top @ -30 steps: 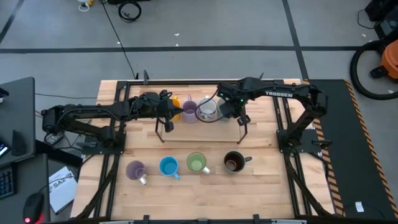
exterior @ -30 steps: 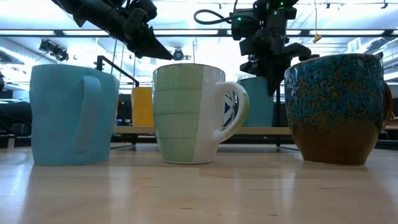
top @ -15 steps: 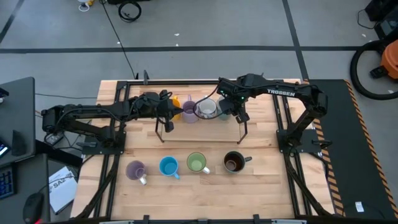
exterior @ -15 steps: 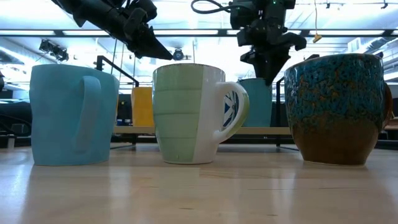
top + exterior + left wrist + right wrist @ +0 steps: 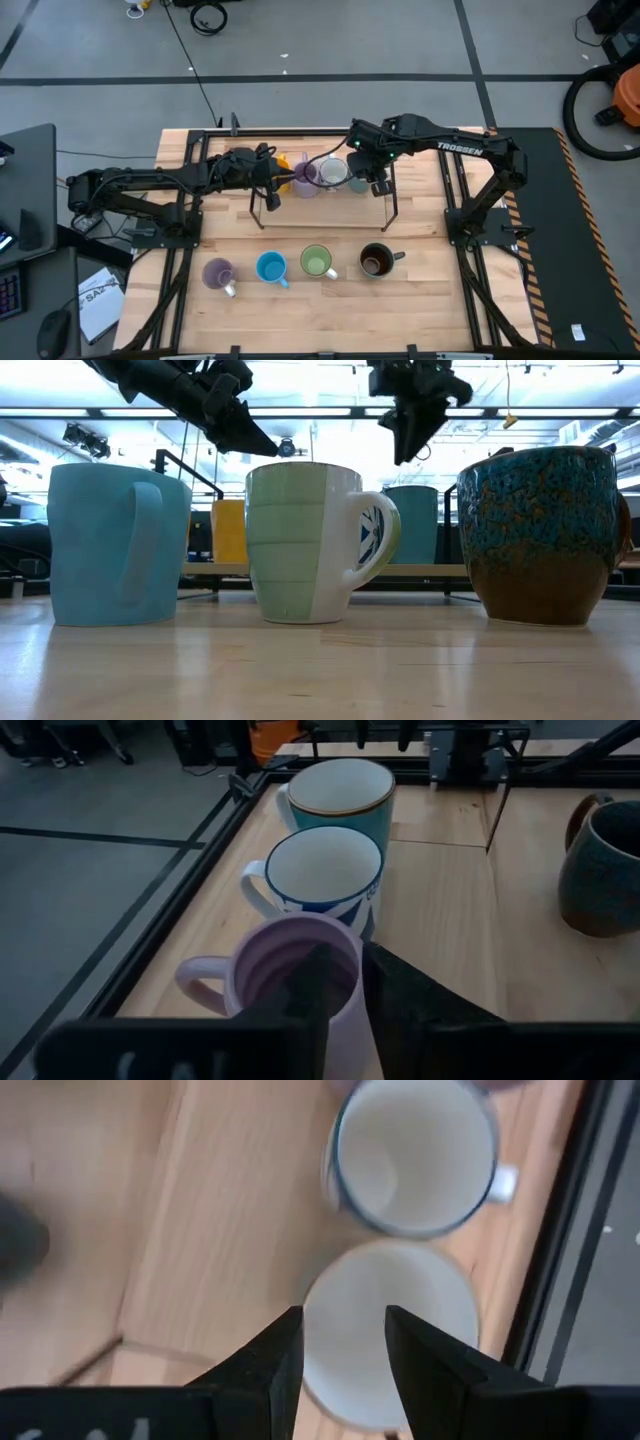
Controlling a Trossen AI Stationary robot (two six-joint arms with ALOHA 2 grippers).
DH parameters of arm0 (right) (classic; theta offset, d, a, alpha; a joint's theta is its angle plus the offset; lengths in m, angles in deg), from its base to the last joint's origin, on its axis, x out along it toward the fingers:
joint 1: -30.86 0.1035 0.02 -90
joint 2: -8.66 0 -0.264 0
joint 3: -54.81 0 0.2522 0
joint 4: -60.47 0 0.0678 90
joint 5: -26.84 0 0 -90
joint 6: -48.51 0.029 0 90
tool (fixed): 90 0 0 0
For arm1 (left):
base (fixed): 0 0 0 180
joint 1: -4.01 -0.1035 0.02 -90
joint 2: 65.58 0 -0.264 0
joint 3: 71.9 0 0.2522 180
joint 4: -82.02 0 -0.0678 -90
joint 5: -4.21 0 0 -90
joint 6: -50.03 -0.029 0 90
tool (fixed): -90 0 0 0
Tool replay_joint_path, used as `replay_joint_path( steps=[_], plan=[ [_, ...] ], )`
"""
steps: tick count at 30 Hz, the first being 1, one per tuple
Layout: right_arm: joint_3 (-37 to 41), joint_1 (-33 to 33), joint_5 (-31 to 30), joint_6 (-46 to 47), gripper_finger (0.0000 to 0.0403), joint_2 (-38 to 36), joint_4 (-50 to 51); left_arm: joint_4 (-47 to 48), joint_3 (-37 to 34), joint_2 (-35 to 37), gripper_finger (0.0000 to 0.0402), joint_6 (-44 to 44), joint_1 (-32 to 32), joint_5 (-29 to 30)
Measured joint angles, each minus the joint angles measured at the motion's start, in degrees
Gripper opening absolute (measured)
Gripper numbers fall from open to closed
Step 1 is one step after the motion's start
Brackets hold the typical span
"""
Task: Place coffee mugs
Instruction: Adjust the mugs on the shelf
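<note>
Pale wood runs under everything on my desk [image 5: 420,240], glazed pottery standing on it in two rows. Going left to right along the far row: an orange mug [image 5: 282,163], the purple mug [image 5: 304,176], the white patterned mug [image 5: 333,172] and the pale teal mug [image 5: 357,181], all upright inside the black wire frame [image 5: 262,208]. My left jaws [image 5: 345,982] hover slightly open in the air above and beside the purple mug, holding nothing; its handle sticks out sideways, away from the patterned mug beside it. My right jaws [image 5: 343,1342] are spread and hang above the pale teal mug [image 5: 390,1330], whose round mouth lies straight below the gap between them, axis vertical. So I judge that anything I do there is a plain vertical matter, and the right arm is clearly the nearer one.

The near row, well apart from both arms, reads lavender mug [image 5: 218,273], bright blue mug [image 5: 271,267], ridged green mug [image 5: 317,262], then the speckled dark brown mug [image 5: 377,261], rounder and squatter than the rest.
</note>
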Motion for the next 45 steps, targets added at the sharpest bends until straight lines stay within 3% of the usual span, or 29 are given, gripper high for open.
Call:
replay_joint_path(
  steps=[9,19,29,36,45],
  plan=[
    [0.00,3.27,2.65,12.85,0.0149,0.39,-10.32,0.02,0.00,0.00,0.0077,0.12,0.00,-0.81],
    [5.87,8.55,-3.20,18.41,0.0148,0.37,-23.08,-2.55,0.00,-0.07,0.0077,-0.64,0.00,-0.84],
    [16.67,16.12,-15.79,19.46,0.0144,0.46,-35.70,-1.88,0.00,-0.09,0.0077,1.89,0.00,-0.86],
    [25.40,17.89,-18.57,22.31,0.0144,0.39,-47.18,-2.08,0.00,-0.09,0.0077,1.95,0.00,-0.84],
    [29.03,21.57,-29.97,21.16,0.0144,3.19,-51.55,-2.74,0.00,-0.09,0.0077,2.02,0.00,-0.84]
  ],
)
